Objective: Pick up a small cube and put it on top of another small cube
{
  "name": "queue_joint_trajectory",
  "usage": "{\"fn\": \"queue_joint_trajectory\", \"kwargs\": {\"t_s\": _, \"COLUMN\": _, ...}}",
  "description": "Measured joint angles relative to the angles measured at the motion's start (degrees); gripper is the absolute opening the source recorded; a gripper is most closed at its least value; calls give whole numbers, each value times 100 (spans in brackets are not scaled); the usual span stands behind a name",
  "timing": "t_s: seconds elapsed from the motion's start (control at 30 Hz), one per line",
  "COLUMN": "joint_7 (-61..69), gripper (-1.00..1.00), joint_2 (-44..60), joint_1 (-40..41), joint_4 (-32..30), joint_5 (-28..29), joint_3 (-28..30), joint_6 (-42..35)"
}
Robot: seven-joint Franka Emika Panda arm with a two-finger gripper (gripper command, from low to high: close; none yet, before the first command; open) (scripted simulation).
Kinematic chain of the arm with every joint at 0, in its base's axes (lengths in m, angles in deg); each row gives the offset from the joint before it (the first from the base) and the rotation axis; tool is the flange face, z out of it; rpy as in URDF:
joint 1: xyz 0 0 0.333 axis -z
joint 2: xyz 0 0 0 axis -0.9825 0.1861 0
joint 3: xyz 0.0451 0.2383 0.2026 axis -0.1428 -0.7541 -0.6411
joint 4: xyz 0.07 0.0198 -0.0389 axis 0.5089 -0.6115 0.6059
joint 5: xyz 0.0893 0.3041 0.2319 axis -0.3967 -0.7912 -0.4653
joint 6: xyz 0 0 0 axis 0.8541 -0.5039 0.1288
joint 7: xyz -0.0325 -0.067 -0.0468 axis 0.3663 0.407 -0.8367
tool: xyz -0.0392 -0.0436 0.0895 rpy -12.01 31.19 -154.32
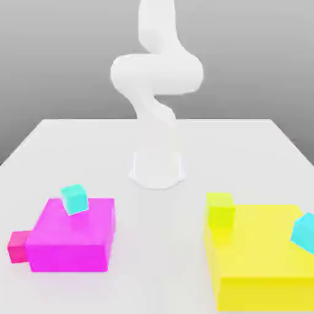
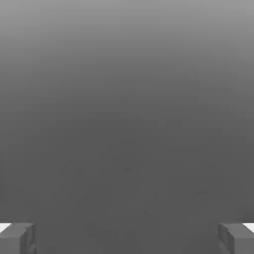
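the gripper (image 2: 127, 239) stands wide apart holding nothing, so the reach comes first, toward the small pink cube (image 1: 19, 246) at lower left beside the magenta block (image 1: 73, 242).

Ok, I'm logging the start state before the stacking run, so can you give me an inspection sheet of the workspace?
Surface: white table, flat, arm base mounted toward the far middle.
Job's things: small hot-pink cube on the table, against the large magenta block at its exterior-view left side. Tilted cyan cube on top of the magenta block. Second cyan cube on the large yellow block. Small yellow-green cube at the yellow block's far corner.
Clutter: nothing seen beyond the blocks.
Grippers: gripper open, fingers wide apart, nothing between them, facing grey background.
Cables: nothing seen.
Surroundings: plain grey backdrop.
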Motion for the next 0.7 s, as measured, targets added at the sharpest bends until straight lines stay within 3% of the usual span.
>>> {"fn": "queue_joint_trajectory", "kwargs": {"t_s": 0.43, "joint_7": -2278, "gripper": 0, "joint_2": 2744, "joint_1": 1720, "joint_4": -651, "joint_5": 614, "joint_3": 332, "joint_6": 1191}}
{"fn": "queue_joint_trajectory", "kwargs": {"t_s": 0.7, "joint_7": -3081, "gripper": 0, "joint_2": 4392, "joint_1": 2587, "joint_4": -1062, "joint_5": 174, "joint_3": 799, "joint_6": 1955}}
